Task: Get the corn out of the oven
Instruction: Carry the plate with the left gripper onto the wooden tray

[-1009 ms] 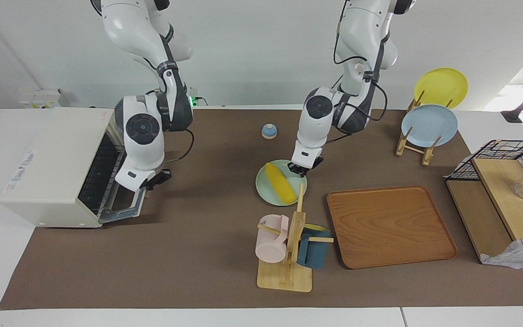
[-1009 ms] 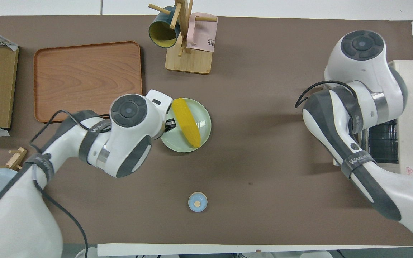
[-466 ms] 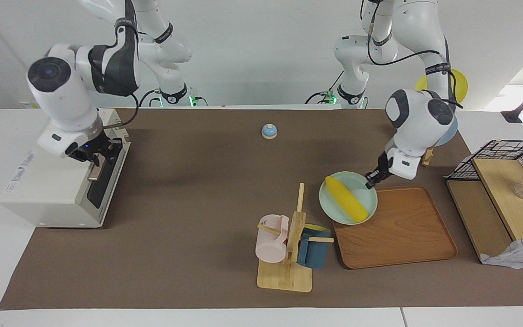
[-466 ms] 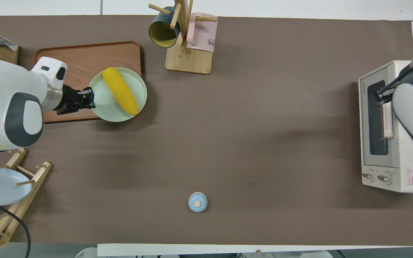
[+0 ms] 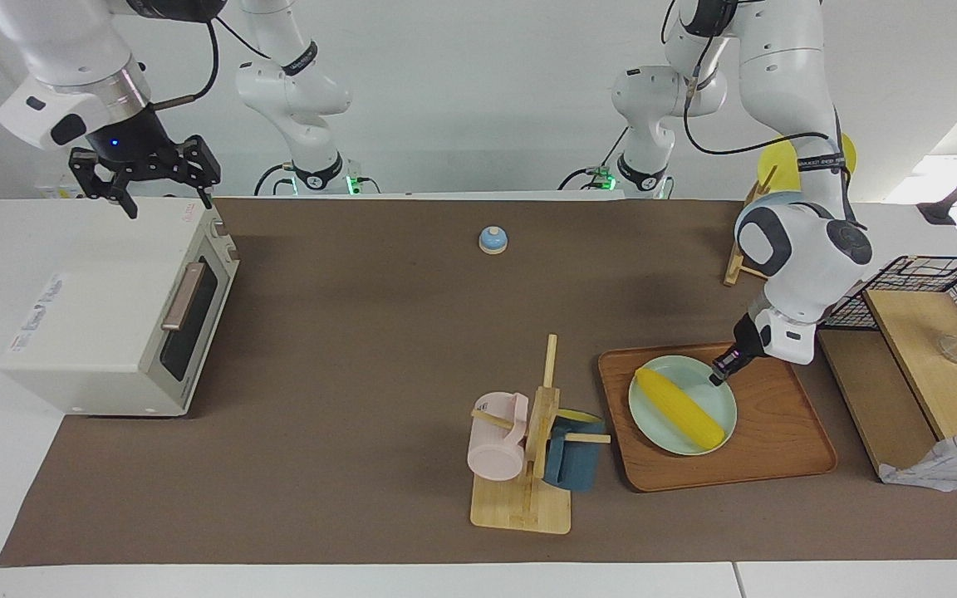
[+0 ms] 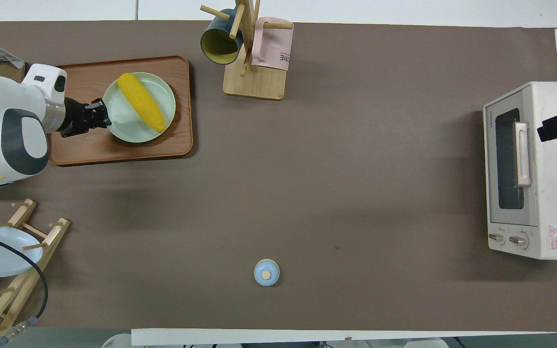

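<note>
The yellow corn (image 5: 680, 407) lies on a pale green plate (image 5: 699, 378) that sits on the wooden tray (image 5: 777, 448) toward the left arm's end of the table. My left gripper (image 5: 719, 378) is shut on the plate's rim; the overhead view shows it (image 6: 104, 113) beside the corn (image 6: 141, 102). The cream oven (image 5: 88, 316) stands at the right arm's end with its door shut and its tan handle (image 5: 184, 296) free. My right gripper (image 5: 146, 178) is open and empty, raised over the oven's top.
A wooden mug rack (image 5: 528, 448) with a pink and a blue mug stands beside the tray. A small blue knob (image 5: 493, 239) sits nearer to the robots. A black wire basket (image 5: 927, 282) and a wooden box (image 5: 919, 374) stand at the left arm's end.
My left gripper has carried the plate with the corn from the table's middle onto the tray. The oven door has been shut, and my right gripper has let go and risen.
</note>
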Robot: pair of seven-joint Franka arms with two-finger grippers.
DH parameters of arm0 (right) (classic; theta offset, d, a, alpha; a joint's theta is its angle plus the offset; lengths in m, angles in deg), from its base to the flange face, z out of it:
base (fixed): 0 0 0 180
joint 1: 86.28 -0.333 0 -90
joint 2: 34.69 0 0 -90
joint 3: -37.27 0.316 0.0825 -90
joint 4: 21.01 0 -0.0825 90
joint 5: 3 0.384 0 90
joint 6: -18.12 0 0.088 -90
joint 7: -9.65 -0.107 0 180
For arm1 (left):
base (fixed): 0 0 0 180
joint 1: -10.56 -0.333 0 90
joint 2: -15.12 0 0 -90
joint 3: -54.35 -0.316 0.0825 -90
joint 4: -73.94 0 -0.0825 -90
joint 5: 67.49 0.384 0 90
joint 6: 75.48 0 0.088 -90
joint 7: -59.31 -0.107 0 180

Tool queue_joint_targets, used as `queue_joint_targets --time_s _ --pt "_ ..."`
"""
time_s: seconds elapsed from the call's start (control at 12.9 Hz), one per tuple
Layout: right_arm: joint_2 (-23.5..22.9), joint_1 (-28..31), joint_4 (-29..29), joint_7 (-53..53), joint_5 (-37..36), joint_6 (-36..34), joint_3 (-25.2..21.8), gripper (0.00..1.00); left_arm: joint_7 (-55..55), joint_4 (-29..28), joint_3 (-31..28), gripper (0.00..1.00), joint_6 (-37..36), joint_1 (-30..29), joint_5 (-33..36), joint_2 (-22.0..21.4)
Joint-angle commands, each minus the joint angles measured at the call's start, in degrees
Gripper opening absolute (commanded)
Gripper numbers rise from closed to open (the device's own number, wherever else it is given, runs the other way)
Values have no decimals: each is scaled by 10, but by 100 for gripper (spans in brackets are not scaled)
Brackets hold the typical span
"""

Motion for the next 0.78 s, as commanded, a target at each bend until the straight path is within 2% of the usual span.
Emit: queue_joint_targets --time_s 0.0,0.16,0.23,0.31,0.39,0.54,0.7 --pt "-1 14 13 -19 11 -4 0 100 -11 7 -13 100 -20 -17 -8 -18" --pt "-4 13 9 -35 12 -4 1 100 -14 7 -40 100 -96 -26 -4 -76" --pt "-3 12 9 -36 11 -4 2 100 -17 12 -47 100 -145 -26 44 -103" --pt "-2 11 7 -36 10 -4 2 100 -17 29 -46 100 -201 -23 122 -137" --pt "-4 10 4 -36 9 -4 4 100 -20 45 -45 100 -263 -24 153 -164" --pt "-1 -30 5 -42 0 1 -10 100 -107 99 -47 100 -382 -26 157 -205" --pt "15 -57 13 -44 -8 2 -37 100 -193 196 -47 100 -515 -21 158 -205"
